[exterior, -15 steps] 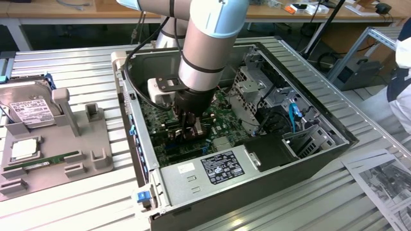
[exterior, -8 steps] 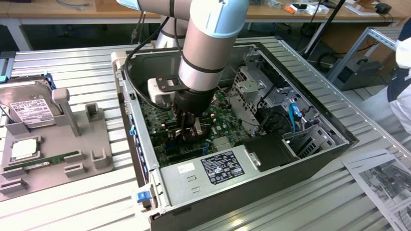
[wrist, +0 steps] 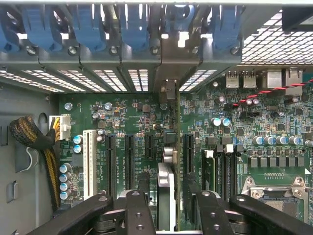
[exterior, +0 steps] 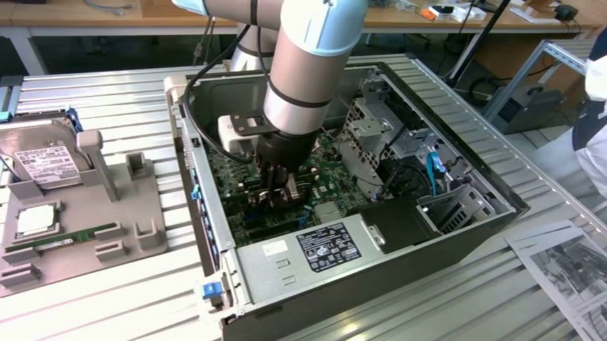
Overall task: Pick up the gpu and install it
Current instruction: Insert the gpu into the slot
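Observation:
The gpu stands on edge in a motherboard slot, seen from above as a thin dark card with a silver top. Its bracket end meets the rear slot openings of the case. My gripper straddles the card. One black finger is on each side of it, with a narrow gap between each finger and the card, so the jaws are open and not pressing on it. In the exterior view the gripper reaches down into the open computer case, low over the green motherboard, and hides most of the card.
Blue slot latches line the case's rear wall. A braided cable bundle lies at one side and the CPU socket at the other. At the exterior view's left, a grey tray holds a hard drive and a green memory stick. A person stands at the right edge.

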Robot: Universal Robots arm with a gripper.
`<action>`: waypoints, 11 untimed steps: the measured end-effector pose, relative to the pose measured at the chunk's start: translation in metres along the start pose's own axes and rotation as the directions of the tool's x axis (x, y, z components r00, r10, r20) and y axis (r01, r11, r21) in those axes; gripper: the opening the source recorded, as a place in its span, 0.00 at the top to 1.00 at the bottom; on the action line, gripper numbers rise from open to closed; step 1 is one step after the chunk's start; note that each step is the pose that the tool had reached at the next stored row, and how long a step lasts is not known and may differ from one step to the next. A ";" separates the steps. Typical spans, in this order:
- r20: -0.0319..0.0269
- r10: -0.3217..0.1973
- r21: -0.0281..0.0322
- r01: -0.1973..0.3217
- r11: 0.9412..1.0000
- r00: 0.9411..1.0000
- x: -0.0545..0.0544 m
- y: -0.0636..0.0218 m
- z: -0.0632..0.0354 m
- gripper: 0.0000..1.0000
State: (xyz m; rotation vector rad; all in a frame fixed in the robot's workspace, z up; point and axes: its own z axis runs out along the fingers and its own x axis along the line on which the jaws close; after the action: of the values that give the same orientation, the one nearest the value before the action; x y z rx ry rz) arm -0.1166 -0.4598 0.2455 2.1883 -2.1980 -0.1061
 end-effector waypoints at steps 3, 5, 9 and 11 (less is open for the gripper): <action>0.000 0.000 0.000 0.000 1.000 1.000 0.000 0.0000 0.0000 0.59; 0.000 0.000 0.000 0.000 1.000 1.000 0.000 0.0000 -0.0002 0.59; 0.000 0.000 0.000 0.000 1.000 1.000 0.000 0.0004 -0.0057 0.59; 0.000 0.000 0.000 0.000 1.000 1.000 0.000 0.0006 -0.0081 0.59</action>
State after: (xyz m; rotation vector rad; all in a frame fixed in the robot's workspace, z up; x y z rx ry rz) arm -0.1165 -0.4598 0.2537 2.1885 -2.1981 -0.1057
